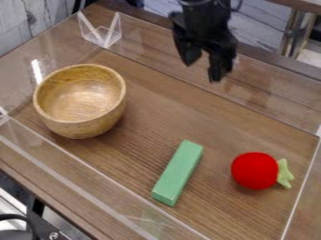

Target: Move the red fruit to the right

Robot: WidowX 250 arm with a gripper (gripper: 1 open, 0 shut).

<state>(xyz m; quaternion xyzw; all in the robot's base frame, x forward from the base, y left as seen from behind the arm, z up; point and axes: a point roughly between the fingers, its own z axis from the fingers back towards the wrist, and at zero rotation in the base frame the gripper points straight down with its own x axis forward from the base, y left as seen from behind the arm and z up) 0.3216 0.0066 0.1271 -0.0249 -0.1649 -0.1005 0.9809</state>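
1. Black gripper [204, 58] is hanging above the far side of the wooden table [251, 117], pointing steeply down; jaws standing wide apart w/ nothing between them.
2. Red fruit [256, 170] is lying on the table near the front right, green leafy stem pointing twd the right edge, well apart from the gripper.
3. Green block [178, 172] is lying just left of the fruit, not touching it, long axis running diagonally.
4. Wooden bowl [81, 98] is sitting upright at left, well apart from both.
5. Clear wall [69, 192] is bordering the table along the front & sides.
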